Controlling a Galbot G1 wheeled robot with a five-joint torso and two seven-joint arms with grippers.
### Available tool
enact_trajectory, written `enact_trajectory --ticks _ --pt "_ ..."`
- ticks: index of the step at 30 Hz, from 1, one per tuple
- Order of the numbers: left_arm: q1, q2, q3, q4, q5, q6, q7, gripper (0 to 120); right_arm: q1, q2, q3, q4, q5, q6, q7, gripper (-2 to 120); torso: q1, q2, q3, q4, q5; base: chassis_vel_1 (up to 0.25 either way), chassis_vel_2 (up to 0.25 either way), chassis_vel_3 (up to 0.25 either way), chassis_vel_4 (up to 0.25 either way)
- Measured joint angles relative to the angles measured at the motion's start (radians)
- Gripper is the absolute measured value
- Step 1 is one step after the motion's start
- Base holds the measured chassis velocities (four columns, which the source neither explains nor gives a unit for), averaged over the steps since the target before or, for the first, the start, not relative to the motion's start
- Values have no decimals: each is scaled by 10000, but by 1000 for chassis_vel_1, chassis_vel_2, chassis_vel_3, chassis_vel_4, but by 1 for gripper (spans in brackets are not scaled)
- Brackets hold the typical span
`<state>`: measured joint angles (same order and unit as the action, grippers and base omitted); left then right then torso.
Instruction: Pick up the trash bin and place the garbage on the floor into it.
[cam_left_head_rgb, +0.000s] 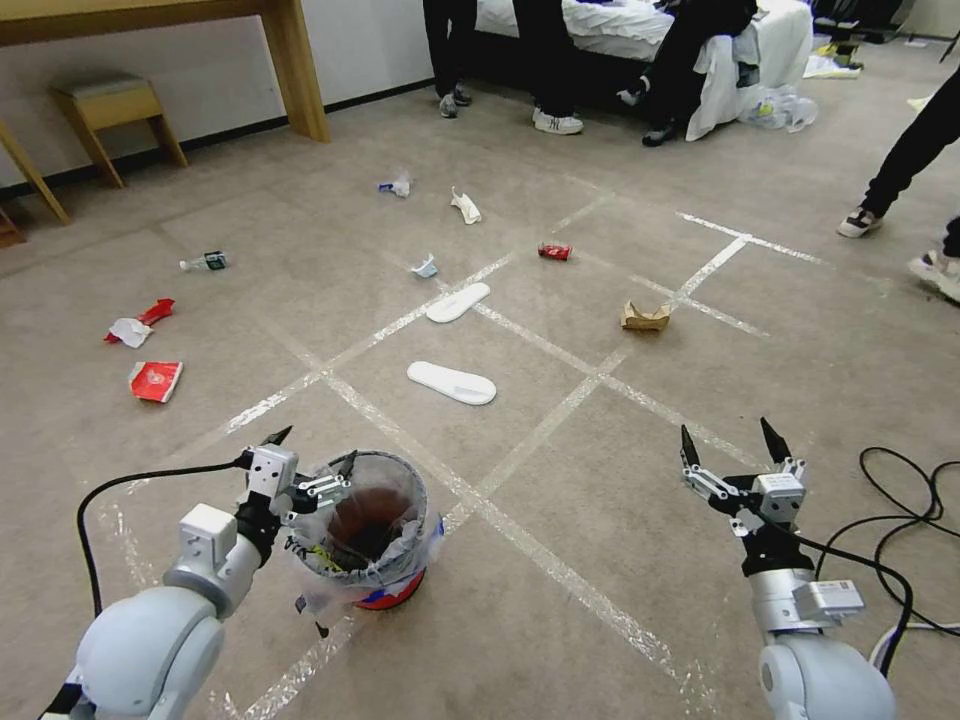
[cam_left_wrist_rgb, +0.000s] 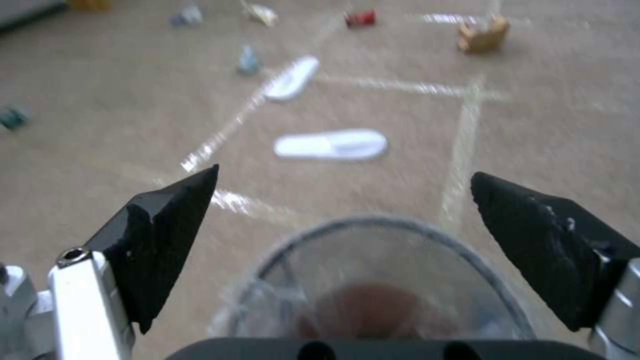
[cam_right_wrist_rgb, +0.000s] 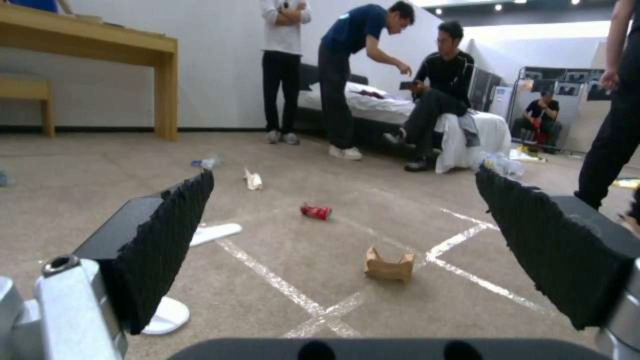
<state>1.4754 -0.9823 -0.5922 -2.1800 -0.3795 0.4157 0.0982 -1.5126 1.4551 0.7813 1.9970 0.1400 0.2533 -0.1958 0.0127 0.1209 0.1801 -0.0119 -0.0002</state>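
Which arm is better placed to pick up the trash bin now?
Left. The left gripper is open right at the trash bin, one finger at its rim. The right gripper is open over bare floor, well apart.

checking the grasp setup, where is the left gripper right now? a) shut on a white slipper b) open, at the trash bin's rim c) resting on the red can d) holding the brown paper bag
b: the left gripper is open, its fingers spread either side of the trash bin rim, with the slippers, bag and can lying apart on the floor.
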Motion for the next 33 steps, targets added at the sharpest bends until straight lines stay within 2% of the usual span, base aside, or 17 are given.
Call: enact_trajectory --ticks 1,2,3,4,5,6,7,9,10,12,13,16,17,19,24,29,33 --pt "-60 174 52 46 -165 162 -2 100 6 -3 -7 -7 5 0 0 100 0 0 0 0 2 0 0 0 0" --pt "-60 174 52 46 -165 162 -2 100 6 -3 -7 -7 5 0 0 100 0 0 0 0 2 0 0 0 0" --pt "-156 429 151 84 -485 491 -45 100 13 -12 -11 -28 9 0 0 100 0 0 0 0 0 0 0 0 0" --pt "-156 429 151 84 -485 491 -45 100 13 -12 -11 -28 9 0 0 100 0 0 0 0 0 0 0 0 0" --pt "-229 682 248 102 -854 891 -131 100 23 -18 -11 -55 15 0 0 100 0 0 0 -1 0 0 0 0 0" --pt "-229 682 248 102 -854 891 -131 100 23 -18 -11 -55 15 0 0 100 0 0 0 -1 0 0 0 0 0" --pt "-354 1009 380 136 -1461 1505 -363 100 37 -29 -11 -108 21 1 0 100 0 0 0 -1 2 0 0 0 0" --pt "-484 1304 431 198 -1873 1901 -567 100 55 -33 -16 -145 28 3 0 100 0 0 0 0 1 0 0 0 0" --pt "-484 1304 431 198 -1873 1901 -567 100 55 -33 -16 -145 28 3 0 100 0 0 0 0 1 0 0 0 0" --pt "-586 1639 378 238 -2338 2197 -756 100 69 -34 -29 -171 40 6 -2 100 0 0 0 0 -1 0 0 0 0" --pt "-586 1639 378 238 -2338 2197 -756 100 69 -34 -29 -171 40 6 -2 100 0 0 0 0 -1 0 0 0 0" --pt "-634 2351 197 214 -3411 2678 -1056 100 89 -27 -40 -248 45 28 -17 100 0 0 0 -1 2 0 0 0 0" --pt "-634 2351 197 214 -3411 2678 -1056 100 89 -27 -40 -248 45 28 -17 100 0 0 0 -1 2 0 0 0 0" --pt "-627 2797 -72 291 -3821 2864 -1143 100 90 -15 -78 -283 44 57 -41 100 0 0 0 0 2 0 0 0 0" --pt "-702 3227 -400 463 -4200 2907 -1209 100 89 39 -103 -374 42 114 -69 100 0 0 0 0 2 0 0 0 0" --pt "-833 3371 -412 552 -4336 2952 -1247 100 97 41 -106 -418 40 129 -73 100 0 0 0 0 2 0 0 0 0" --pt "-1082 3377 -215 686 -4416 3011 -1281 100 105 40 -106 -459 40 146 -74 100 0 0 1 -1 1 0 0 0 0"
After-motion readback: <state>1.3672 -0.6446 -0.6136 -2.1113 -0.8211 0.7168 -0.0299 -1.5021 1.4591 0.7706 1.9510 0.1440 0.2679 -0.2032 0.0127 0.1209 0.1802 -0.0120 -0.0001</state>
